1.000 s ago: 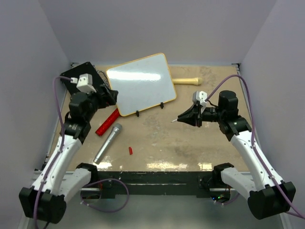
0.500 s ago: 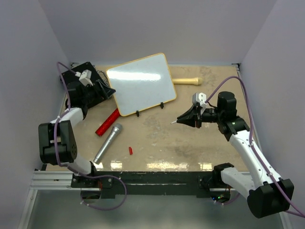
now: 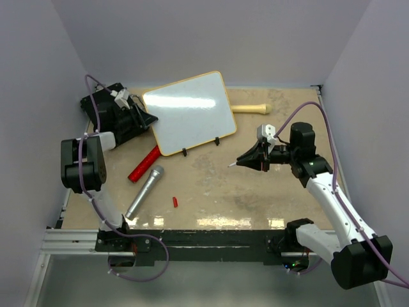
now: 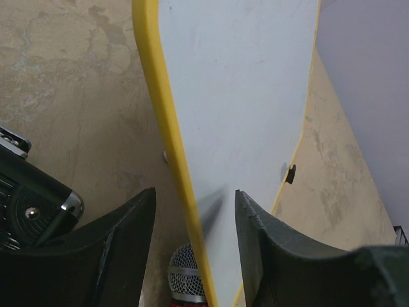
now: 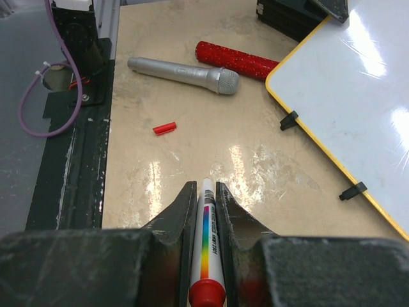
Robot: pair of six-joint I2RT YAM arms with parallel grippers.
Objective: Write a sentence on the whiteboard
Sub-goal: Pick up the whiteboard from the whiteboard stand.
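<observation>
A: Where's your whiteboard (image 3: 189,112)?
B: At the back, just left of centre on the tan table (image 3: 255,192), blank, long axis left-right, skewed far on the right. Your left gripper (image 4: 195,195) straddles its yellow edge, jaws apart; right gripper (image 5: 204,188) clamps a marker (image 5: 206,249). Lilac walls (image 3: 192,38).

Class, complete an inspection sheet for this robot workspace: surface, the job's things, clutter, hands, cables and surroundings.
Surface: tan mottled tabletop, glare near the front edge.
Job's things: whiteboard blank, no sentence on it; marker uncapped, tip pointing left over the tabletop.
Clutter: silver microphone, red glitter microphone, small red cap, black case, pale wooden stick behind the board.
Hands: left hand straddles the whiteboard's yellow edge, jaws apart; right hand shut on the marker, short of the board.
Cables: purple cable looped along each arm, another loop below the front rail.
Surroundings: plain lilac walls; nothing else seen.
</observation>
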